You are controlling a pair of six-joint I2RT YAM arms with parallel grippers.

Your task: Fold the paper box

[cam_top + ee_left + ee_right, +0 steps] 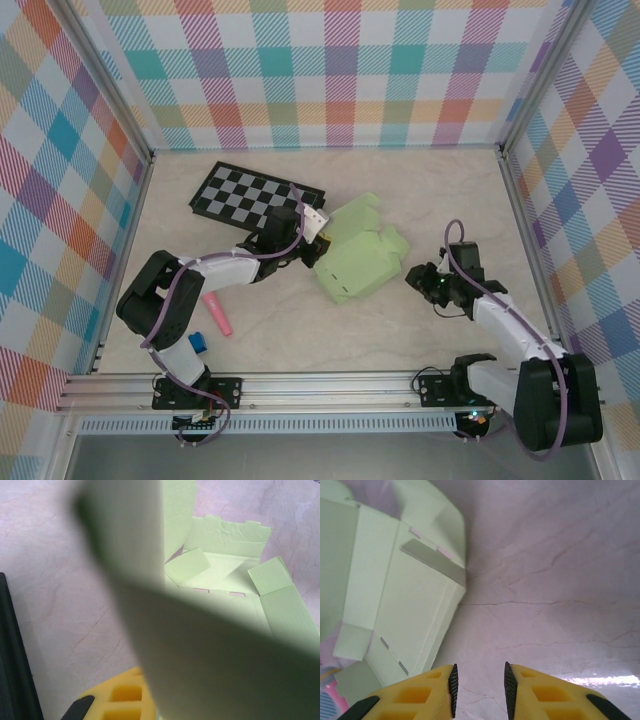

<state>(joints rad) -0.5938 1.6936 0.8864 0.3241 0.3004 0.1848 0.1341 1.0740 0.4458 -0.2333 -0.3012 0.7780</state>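
2 small items lie at left of surface (300, 330): pink stick-shaped item (218, 313) and blue object (198, 343), both near left arm (230, 268) base. Black-and-grey checkerboard (250, 192) lies flat further back. Left arm reaches across to left edge of paper box (362, 258). Left jaws together, clamped on box card, which looms blurred in left wrist view. Paper box sits mid-surface, partly folded, flaps raised, just right of checkerboard corner. Right arm (510, 325) ends just beside box's right edge. Right jaws apart, bare surface between, clear of box.

Table (460, 190) lies open right of paper box (360, 262); checkerboard (250, 192) crowds its left.
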